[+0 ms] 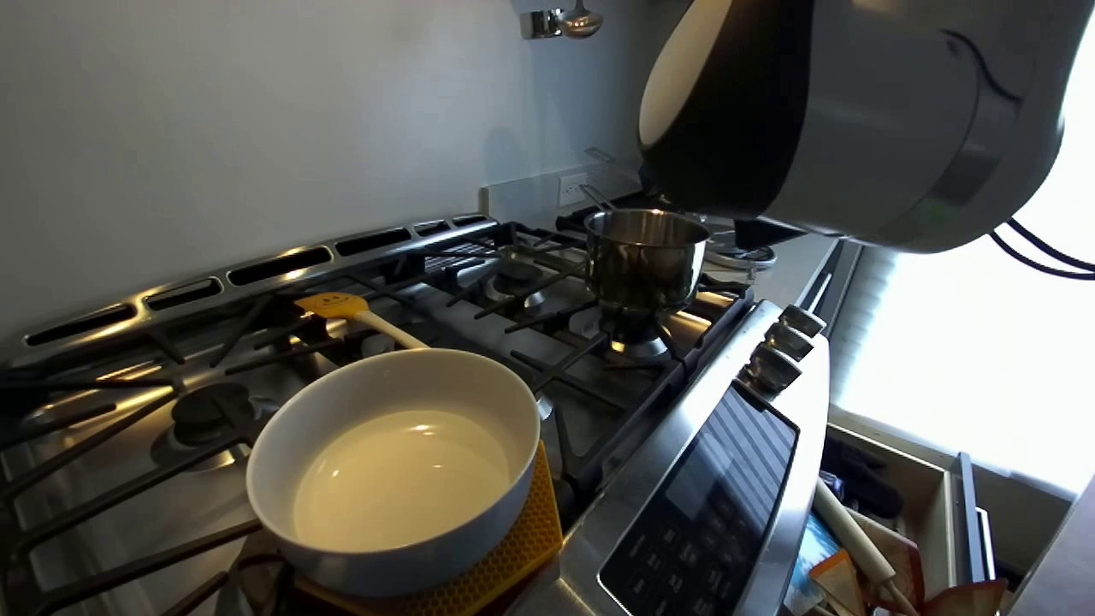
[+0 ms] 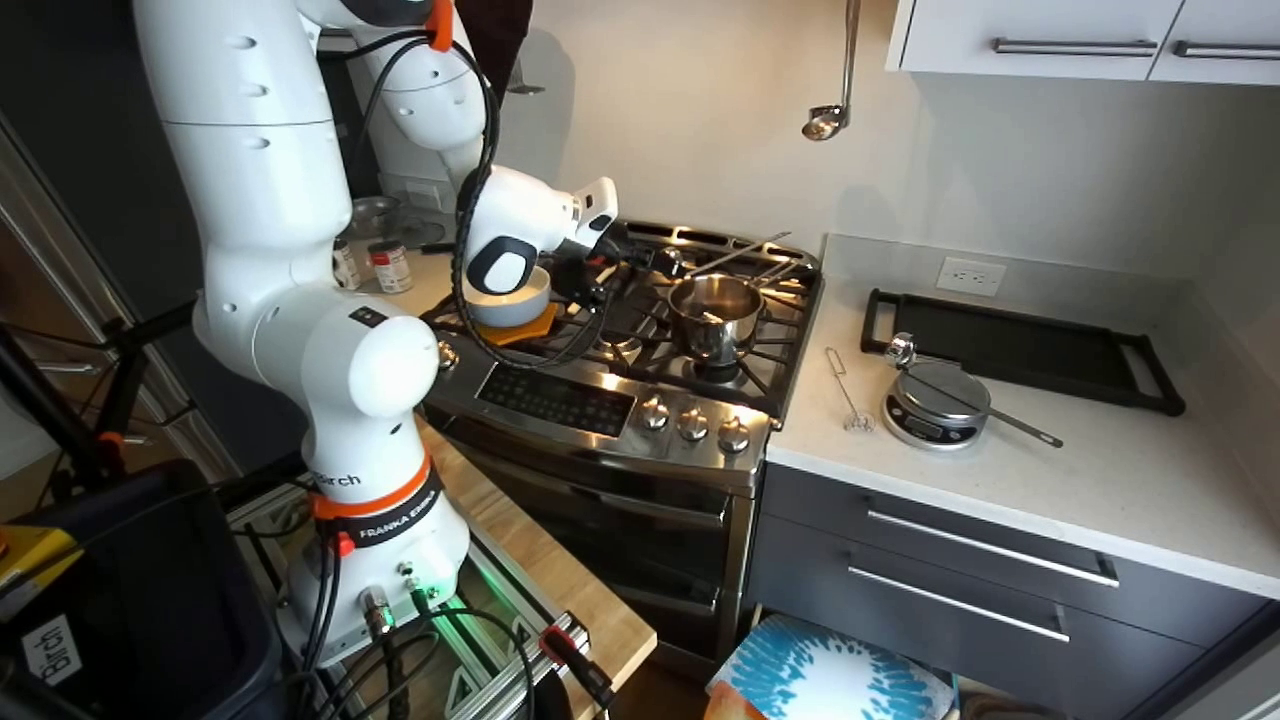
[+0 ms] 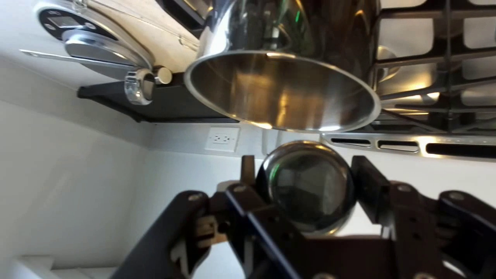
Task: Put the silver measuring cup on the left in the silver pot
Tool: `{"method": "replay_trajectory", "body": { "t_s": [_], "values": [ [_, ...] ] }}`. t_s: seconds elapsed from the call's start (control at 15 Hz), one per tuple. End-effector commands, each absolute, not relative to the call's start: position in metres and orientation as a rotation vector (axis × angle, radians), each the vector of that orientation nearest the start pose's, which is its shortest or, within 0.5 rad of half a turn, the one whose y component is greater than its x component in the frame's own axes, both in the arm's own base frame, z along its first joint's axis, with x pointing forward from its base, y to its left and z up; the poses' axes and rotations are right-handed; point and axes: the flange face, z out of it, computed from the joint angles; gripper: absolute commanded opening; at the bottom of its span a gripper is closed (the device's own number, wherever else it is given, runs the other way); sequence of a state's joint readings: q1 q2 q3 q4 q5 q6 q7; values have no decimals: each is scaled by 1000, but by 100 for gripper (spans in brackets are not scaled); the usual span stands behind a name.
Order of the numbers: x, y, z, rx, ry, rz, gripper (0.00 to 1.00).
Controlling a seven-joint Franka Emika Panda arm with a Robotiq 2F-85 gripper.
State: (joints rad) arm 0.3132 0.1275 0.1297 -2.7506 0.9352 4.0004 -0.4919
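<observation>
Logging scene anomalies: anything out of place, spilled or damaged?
Yes: a low drawer stands open, unneeded for this task; a yellow trivet sits under the wide pot on the stove, where heat might scorch it. No spill or damage visible.

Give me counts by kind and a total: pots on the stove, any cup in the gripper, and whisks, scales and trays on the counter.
Pots: 2 (silver pot, larger pale pot)
Cups: 1 (silver measuring cup in the gripper)
Whisk: 1
Scale: 1
Tray: 1
Total: 6

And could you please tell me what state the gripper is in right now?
Gripper: closed, holding the silver measuring cup.
</observation>
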Motion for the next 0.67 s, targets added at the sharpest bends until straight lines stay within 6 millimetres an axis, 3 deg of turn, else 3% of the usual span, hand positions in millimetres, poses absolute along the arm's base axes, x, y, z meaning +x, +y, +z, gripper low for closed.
{"method": "replay_trajectory", "body": {
  "t_s": [0.0,0.2,0.27,0.33,0.4,0.47,0.6],
  "values": [
    [384,54,310,-3040,306,-1712,38],
    [398,53,313,-3003,293,-1717,38],
    [389,53,309,-3016,292,-1708,38],
    [390,54,311,-3011,296,-1713,63],
    [390,54,310,-3011,296,-1712,63],
    [390,54,310,-3012,295,-1711,38],
    [401,48,316,-2936,343,-1774,38]
  ]
}}
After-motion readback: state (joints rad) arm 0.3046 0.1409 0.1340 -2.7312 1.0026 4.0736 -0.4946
